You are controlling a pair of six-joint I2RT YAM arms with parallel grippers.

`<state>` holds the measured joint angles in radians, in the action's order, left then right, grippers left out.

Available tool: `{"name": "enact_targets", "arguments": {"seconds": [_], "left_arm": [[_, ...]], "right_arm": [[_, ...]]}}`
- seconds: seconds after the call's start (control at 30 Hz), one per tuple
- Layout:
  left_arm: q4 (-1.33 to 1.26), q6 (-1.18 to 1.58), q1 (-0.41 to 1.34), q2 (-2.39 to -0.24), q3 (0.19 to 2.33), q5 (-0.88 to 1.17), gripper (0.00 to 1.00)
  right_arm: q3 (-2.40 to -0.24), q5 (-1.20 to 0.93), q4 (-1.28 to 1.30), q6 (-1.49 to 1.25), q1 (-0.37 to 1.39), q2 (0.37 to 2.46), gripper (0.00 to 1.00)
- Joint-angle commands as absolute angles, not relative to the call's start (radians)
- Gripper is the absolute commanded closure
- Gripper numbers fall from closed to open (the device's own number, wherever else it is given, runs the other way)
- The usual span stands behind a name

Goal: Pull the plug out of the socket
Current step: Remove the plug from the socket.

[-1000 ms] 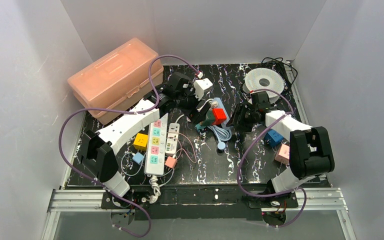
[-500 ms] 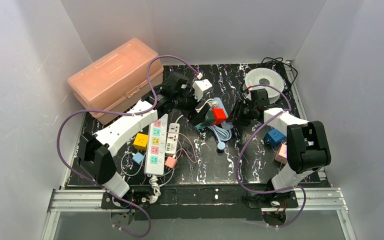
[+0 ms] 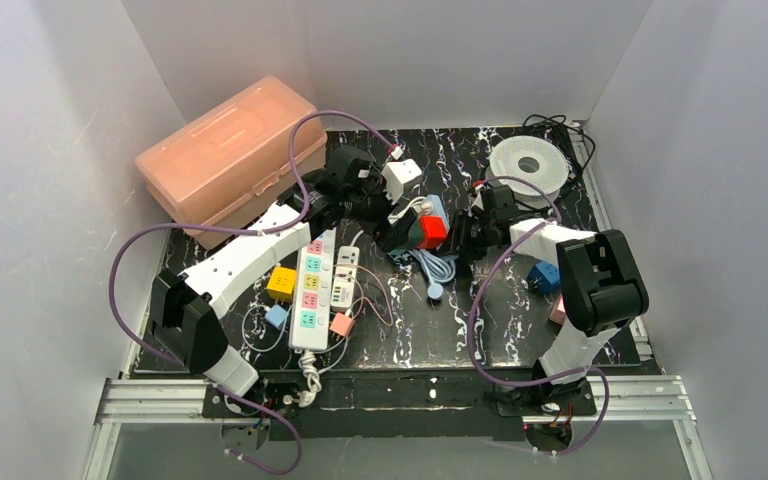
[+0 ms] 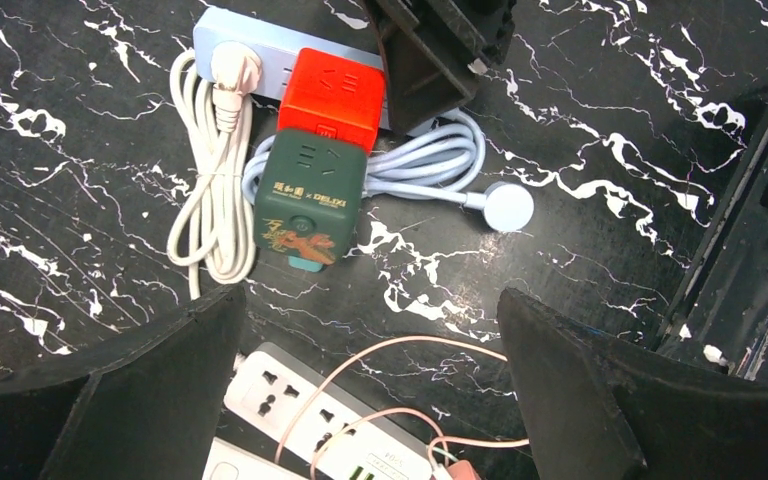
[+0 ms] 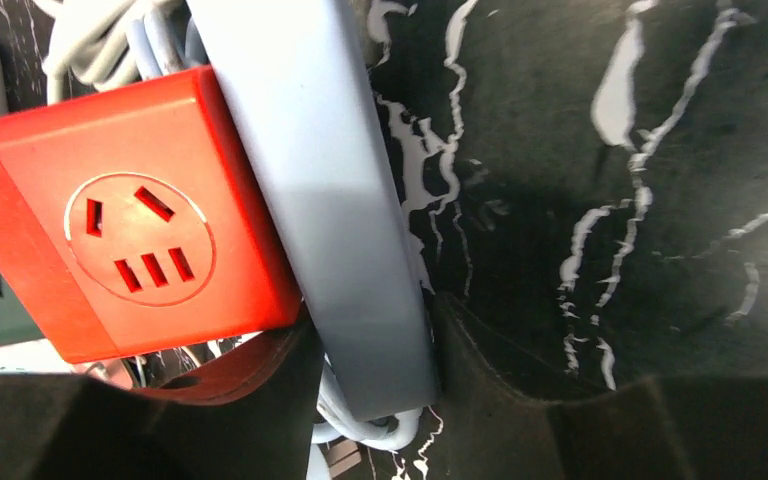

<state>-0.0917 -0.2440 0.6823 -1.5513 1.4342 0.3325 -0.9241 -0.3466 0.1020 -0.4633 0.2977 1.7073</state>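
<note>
Probably a lab booth (plain white walls [image 3: 60, 150], black marbled tabletop [image 3: 430, 340]).

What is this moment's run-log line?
left hand: open, near green cube | right hand: gripping blue power strip | red cube: on strip

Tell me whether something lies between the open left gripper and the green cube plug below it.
Nothing visible does. The green cube plug lies bare between the open fingers of the left gripper, against the red cube at the light blue power strip. The white cable bundle lies beside it, not over it.
</note>
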Motion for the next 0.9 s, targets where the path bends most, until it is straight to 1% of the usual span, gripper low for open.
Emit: {"name": "enact_targets", "arguments": {"seconds": [0.0,0.17,0.27,0.4,0.53,0.63,0.73,0.87], "left_arm": [[-0.064,-0.258,0.68,-1.525,1.414,0.391,0.02],[-0.074,-0.27,0.68,-1.588,1.424,0.428,0.02],[-0.065,-0.314,0.68,-1.65,1.453,0.462,0.02],[-0.042,-0.36,0.68,-1.749,1.523,0.55,0.02],[0.041,-0.402,0.682,-1.821,1.618,0.677,0.02],[0.011,-0.461,0.69,-1.83,1.603,0.733,0.02],[-0.064,-0.514,0.697,-1.82,1.551,0.728,0.02],[-0.038,-0.583,0.698,-1.832,1.555,0.778,0.02]], "right_arm": [[-0.884,-0.378,-0.027,-0.486,0.344,1.716,0.54],[-0.781,-0.389,-0.183,-0.562,0.348,1.631,0.78],[-0.719,-0.398,-0.272,-0.61,0.348,1.572,0.98],[-0.644,-0.453,-0.407,-0.681,0.348,1.52,0.99],[-0.624,-0.507,-0.466,-0.719,0.355,1.509,0.99],[-0.618,-0.518,-0.486,-0.726,0.365,1.506,0.99],[-0.617,-0.506,-0.476,-0.708,0.377,1.504,0.99],[-0.613,-0.471,-0.454,-0.672,0.396,1.498,0.99]]}}
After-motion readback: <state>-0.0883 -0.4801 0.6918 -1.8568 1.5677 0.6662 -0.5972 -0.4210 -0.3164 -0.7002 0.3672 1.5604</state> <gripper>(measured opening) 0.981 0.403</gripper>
